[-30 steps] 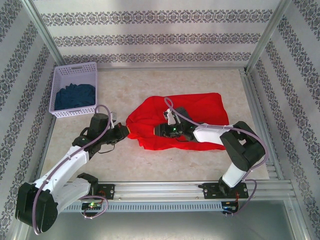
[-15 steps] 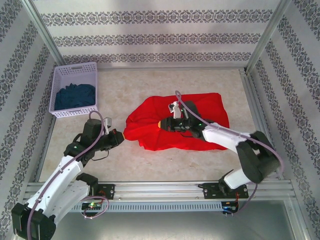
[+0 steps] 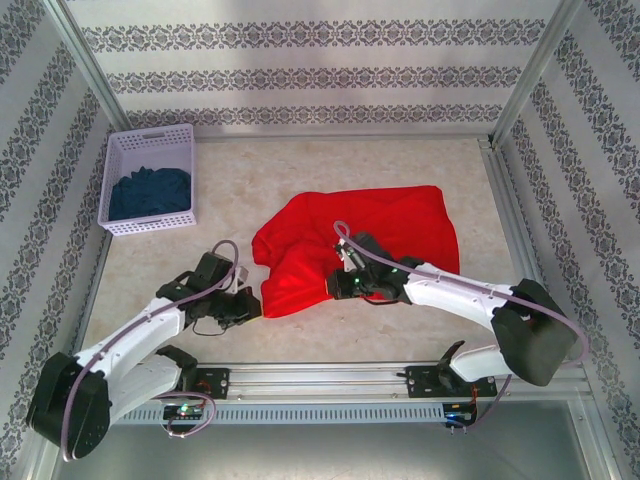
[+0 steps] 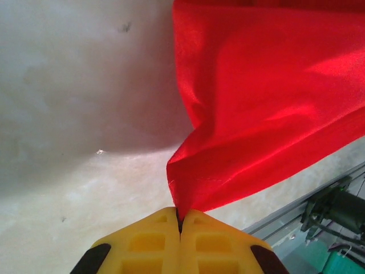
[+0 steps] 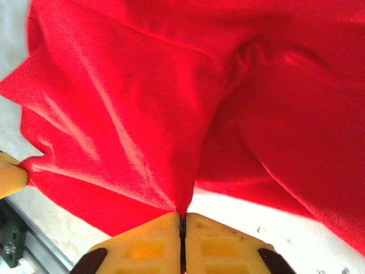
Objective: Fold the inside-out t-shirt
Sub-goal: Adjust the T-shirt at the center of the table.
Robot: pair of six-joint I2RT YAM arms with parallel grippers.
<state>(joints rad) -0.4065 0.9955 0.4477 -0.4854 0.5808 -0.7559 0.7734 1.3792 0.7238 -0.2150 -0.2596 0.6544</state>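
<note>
Top view: 1 inside-out t-shirt (image 3: 385, 230) lies bunched mid-table, its near-left corner at the left gripper (image 3: 250, 303). The right gripper (image 3: 338, 287) is near, off to that one's right, on the shirt's near edge. The bare table (image 3: 260, 170) is open left of and beyond the left gripper. The frame rail (image 3: 320, 378) runs close behind both tools. 1 white basket (image 3: 150, 133) sits far-left beyond the left gripper, well apart, w/ 1 dark blue cloth (image 3: 150, 193) inside. Left wrist: left gripper (image 4: 179, 220) w/ yellow fingers pressed together, pinching a shirt (image 4: 256, 103) corner; cloth fans up & right from the tips, bare table (image 4: 74, 85) to the left, rail (image 4: 336, 200) lower right. Right wrist: right gripper (image 5: 183, 220) pads together on a shirt (image 5: 171, 103) fold, cloth spreading ahead. The left tool's yellow tip (image 5: 8, 174) holds the cloth's left point. Table (image 5: 285, 228) shows beside the pads, right.
</note>
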